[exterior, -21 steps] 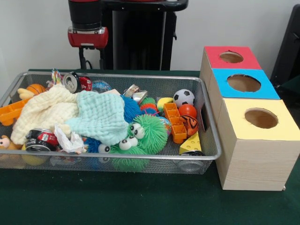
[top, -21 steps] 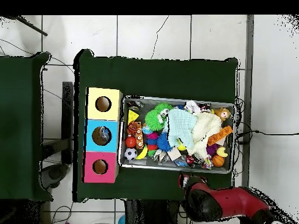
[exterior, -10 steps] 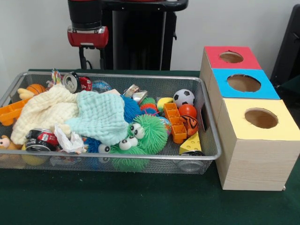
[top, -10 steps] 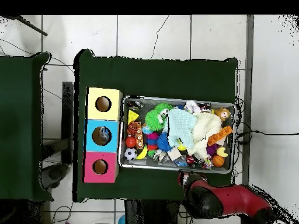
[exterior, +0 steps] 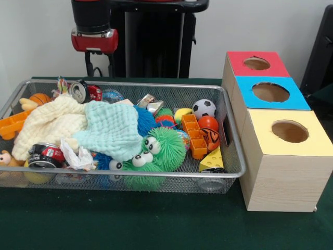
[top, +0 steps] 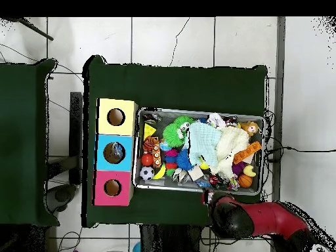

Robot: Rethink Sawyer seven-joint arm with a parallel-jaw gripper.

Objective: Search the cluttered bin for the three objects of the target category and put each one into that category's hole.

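Shifting sideways behind bin point(exterior: 229, 130), hand point(exterior: 97, 65); clutter unmoved.

You have even, fairly bright room light in the front view, with no hard glare. The wire bin point(exterior: 229, 130) throws only a soft, narrow shadow onto the green surface point(exterior: 156, 224) along its near side, and the wooden box point(exterior: 283, 172) shades the cloth faintly at its base, so the light seems to come from above and is diffuse. The dark pedestal point(exterior: 153, 39) at 12 o'clock reads as a near-black mass with little detail. Focus holds across the bin's contents. In the overhead view the floor tiles point(top: 197, 39) toward 12 o'clock are very bright, nearly washed out, while the surface looks deep and dark.
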